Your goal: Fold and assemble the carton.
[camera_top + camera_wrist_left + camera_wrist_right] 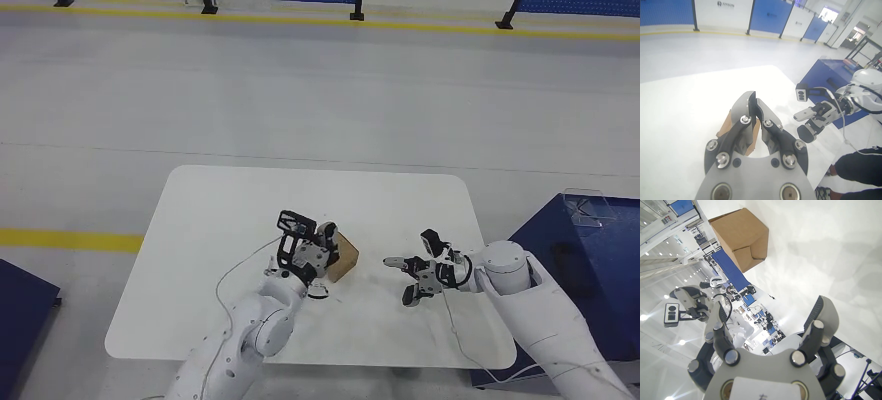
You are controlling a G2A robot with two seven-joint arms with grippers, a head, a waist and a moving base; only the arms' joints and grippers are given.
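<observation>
A small brown carton (343,258) stands tilted near the middle of the white table (200,210), with its folded end flaps showing in the right wrist view (742,237). My left gripper (322,250) is shut on nothing, in the air above the carton (723,126), which is mostly hidden behind the fingers (753,106). My right gripper (403,280) hangs open a short way to the right of the carton, apart from it, with nothing between its fingers (819,313). It also appears in the left wrist view (800,123).
A blue bin (590,260) stands off the table's right edge. Another blue object (20,300) sits low at the left. A person's legs (857,170) are beside the table's near right edge.
</observation>
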